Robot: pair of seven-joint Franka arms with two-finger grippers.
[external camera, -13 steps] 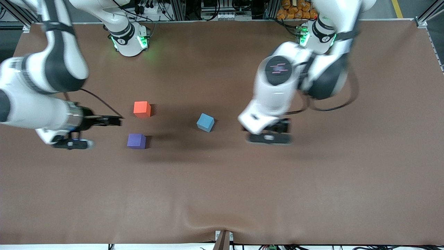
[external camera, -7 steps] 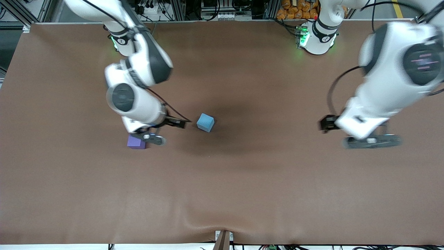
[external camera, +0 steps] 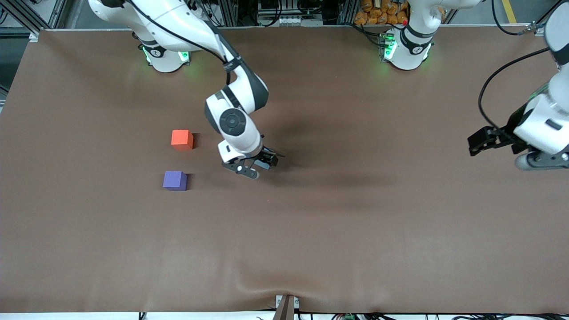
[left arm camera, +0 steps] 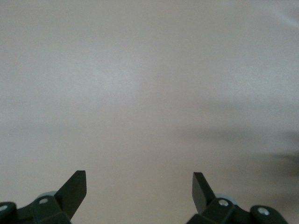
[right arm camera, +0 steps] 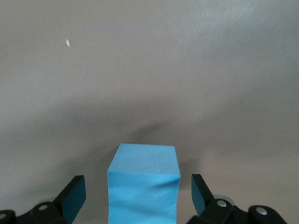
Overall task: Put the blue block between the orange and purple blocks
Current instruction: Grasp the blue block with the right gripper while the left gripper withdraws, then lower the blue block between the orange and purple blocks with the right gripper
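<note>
The blue block (right arm camera: pixel 142 184), a light sky-blue cube, sits on the table between the open fingers of my right gripper (right arm camera: pixel 138 186), with a gap on each side. In the front view the right gripper (external camera: pixel 261 162) hangs low over that spot and hides most of the block. The orange block (external camera: pixel 182 139) and the purple block (external camera: pixel 174 181) stand apart toward the right arm's end of the table, the purple one nearer the front camera. My left gripper (external camera: pixel 476 144) is open and empty over bare table at the left arm's end; its wrist view shows the gripper (left arm camera: pixel 139 183) and nothing else but table.
The brown table cover (external camera: pixel 311 231) is bare apart from the cubes. A small pale speck (right arm camera: pixel 68 43) lies on the cover past the blue block.
My right arm swung from over the orange and purple blocks across to the blue block and lowered around it. My left arm moved away toward its own end of the table.
</note>
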